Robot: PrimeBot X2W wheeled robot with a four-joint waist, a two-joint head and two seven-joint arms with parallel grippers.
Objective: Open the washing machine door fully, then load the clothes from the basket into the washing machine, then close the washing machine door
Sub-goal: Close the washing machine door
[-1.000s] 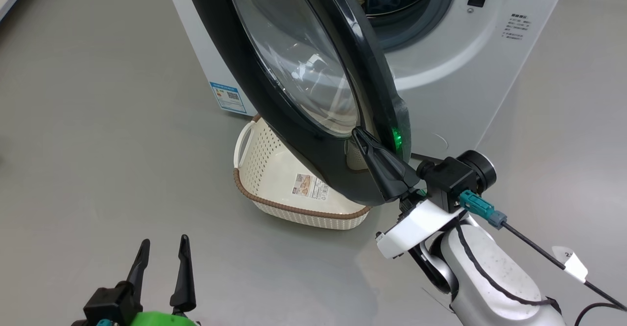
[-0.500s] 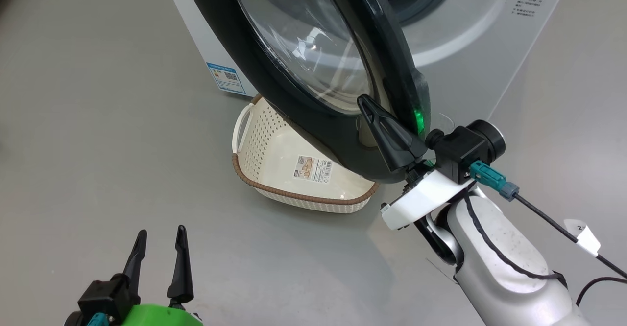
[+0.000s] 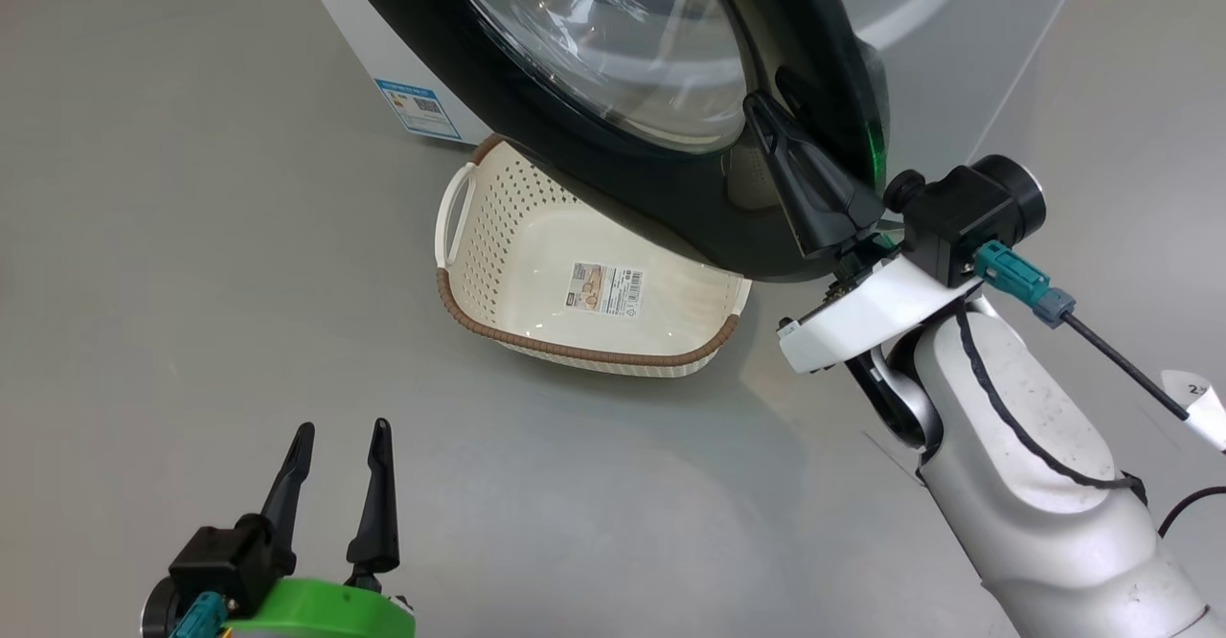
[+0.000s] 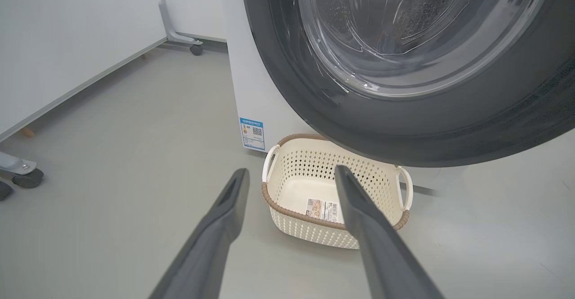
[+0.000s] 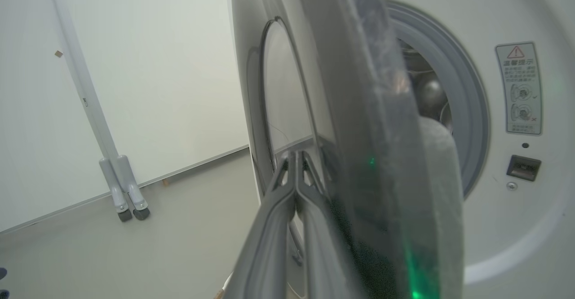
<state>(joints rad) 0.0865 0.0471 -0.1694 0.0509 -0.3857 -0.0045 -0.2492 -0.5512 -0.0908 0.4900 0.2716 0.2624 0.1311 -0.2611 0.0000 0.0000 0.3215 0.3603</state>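
Right pincer (image 3: 757, 103) pressed together, tips against door (image 3: 670, 221) rim. Left pincer (image 3: 343, 425) spread, well above floor (image 3: 192, 236), back from basket (image 3: 575, 349).

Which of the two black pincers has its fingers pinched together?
The right pincer, on the white arm, beside the glossy black rim of the round washing machine door: its dark fingers meet. The left pincer, on the green mount, stands open.

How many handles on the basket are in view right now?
2. In the left wrist view, the left handle is on one end of the basket and the right handle on the opposite end. None seems hidden.
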